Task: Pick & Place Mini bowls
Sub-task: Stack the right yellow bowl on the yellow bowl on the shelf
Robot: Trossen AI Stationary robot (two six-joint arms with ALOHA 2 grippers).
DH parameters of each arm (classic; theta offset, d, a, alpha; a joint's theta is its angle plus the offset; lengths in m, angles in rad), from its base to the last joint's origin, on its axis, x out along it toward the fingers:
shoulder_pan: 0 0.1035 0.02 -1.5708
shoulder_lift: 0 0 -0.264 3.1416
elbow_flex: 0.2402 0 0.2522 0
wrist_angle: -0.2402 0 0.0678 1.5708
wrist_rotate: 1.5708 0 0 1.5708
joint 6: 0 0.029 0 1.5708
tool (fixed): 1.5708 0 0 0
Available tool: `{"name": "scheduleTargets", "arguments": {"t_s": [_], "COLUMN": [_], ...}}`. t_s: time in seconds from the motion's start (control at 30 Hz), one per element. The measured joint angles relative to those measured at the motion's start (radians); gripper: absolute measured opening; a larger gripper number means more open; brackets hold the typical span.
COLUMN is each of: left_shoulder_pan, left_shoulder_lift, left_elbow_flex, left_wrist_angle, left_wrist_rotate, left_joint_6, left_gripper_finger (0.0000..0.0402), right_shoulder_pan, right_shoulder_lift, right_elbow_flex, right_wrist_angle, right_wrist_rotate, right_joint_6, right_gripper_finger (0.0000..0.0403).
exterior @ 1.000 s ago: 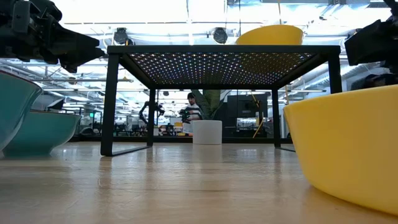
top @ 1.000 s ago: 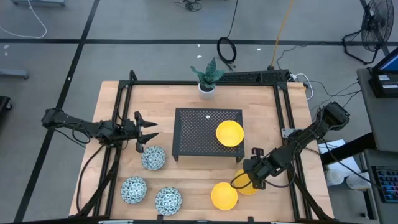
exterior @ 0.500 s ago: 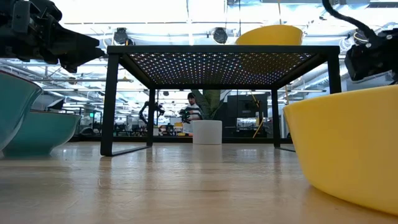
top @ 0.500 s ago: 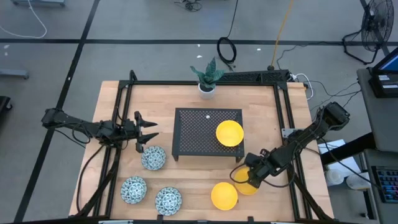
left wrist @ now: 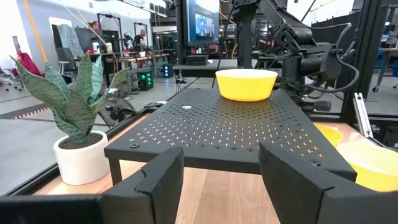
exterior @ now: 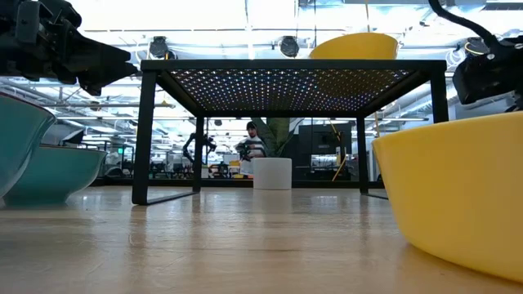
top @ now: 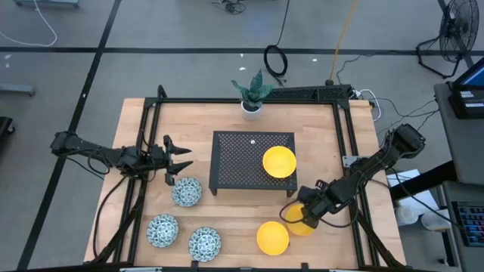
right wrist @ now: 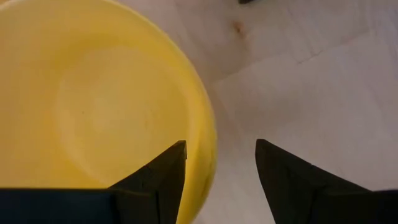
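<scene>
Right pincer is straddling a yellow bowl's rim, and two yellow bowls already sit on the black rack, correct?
Not quite. The high view shows one yellow bowl on the black rack, not two. The right pincer does straddle the rim of another yellow bowl.

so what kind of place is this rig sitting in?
Looks like a robotics lab or workshop. The wooden table sits inside a black frame on a concrete floor, there are lit monitors and desks behind it, and more robot arms and people farther back.
</scene>
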Motion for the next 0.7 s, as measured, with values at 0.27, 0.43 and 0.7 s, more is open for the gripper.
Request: {"name": "scheduleTargets", "arguments": {"t_s": [0.27, 0.43, 0.7], "left_shoulder_pan": [0.0, 0.0, 0.0], "left_shoulder_lift": [0.0, 0.0, 0.0], "left_elbow_flex": [0.0, 0.0, 0.0], "left_wrist_angle": [0.0, 0.0, 0.0], "left_wrist_rotate": [0.0, 0.0, 0.0], "left_joint_6": [0.0, 0.0, 0.0], "left_gripper_finger": [0.0212, 0.0212, 0.0212], "right_shoulder_pan": [-0.003, -0.003, -0.003], "right_shoulder_lift": [0.0, 0.0, 0.0], "right_elbow_flex": [0.0, 0.0, 0.0], "right_wrist_angle": [0.003, 0.003, 0.002], "right_wrist_rotate": [0.021, 0.021, 0.02], "right_joint_6": [0.019, 0.036, 0.037], "right_gripper_finger": [0.018, 0.018, 0.018]}}
